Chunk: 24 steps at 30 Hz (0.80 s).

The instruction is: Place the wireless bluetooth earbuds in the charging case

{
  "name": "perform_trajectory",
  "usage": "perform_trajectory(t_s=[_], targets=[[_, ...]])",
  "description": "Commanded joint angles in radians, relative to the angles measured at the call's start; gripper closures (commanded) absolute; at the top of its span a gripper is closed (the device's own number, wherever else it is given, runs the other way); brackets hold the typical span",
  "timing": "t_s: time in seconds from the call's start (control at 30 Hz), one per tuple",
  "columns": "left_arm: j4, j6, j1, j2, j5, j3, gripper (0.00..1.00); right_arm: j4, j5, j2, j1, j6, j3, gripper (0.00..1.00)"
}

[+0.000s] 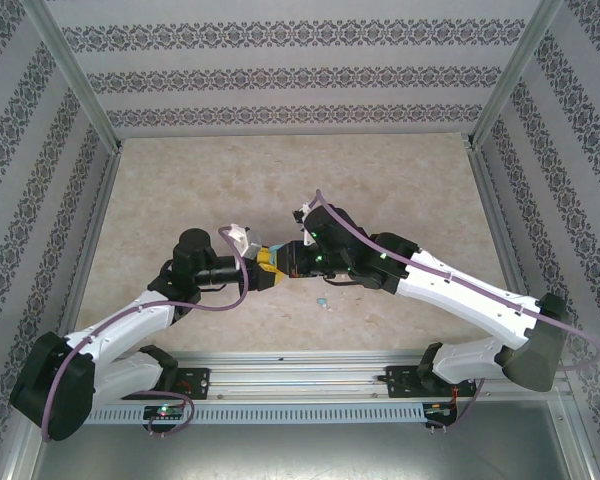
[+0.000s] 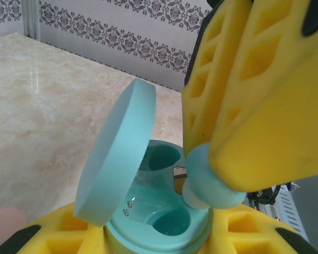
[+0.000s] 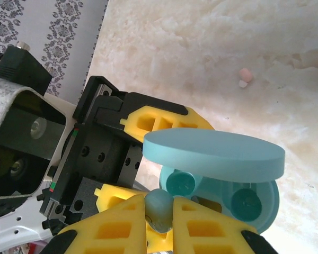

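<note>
Our left fingers (image 3: 159, 119) clamp the charging case (image 2: 148, 214), its raised lid (image 2: 116, 159) just beside the light blue earbud (image 2: 209, 180) pinched by our right fingers (image 2: 265, 106) at the case's rim. A pink earbud (image 3: 245, 73) lies apart on the table (image 3: 201, 42).

readable text: none | labels, brands — none | numbers, signs — none

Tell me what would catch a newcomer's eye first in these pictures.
An open light blue charging case sits clamped in the left gripper, over the middle of the marble tabletop. Right above it, the right gripper pinches a light blue earbud. A pink earbud lies loose farther off.
</note>
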Motion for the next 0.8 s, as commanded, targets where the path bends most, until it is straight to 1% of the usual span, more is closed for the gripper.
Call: perform_trajectory(t_s=[0.0,0.33,0.77], targets=[[0.042,0.022,-0.011,-0.025,0.001,0.016,1.00,0.018,0.031,0.015,0.006,-0.011,0.017,0.85],[0.038,0.016,-0.011,-0.019,0.001,0.025,1.00,0.096,0.026,0.014,0.004,0.020,-0.022,0.85],[0.015,0.019,-0.010,-0.042,-0.006,0.033,1.00,0.027,0.046,0.019,0.003,0.000,-0.042,0.85]])
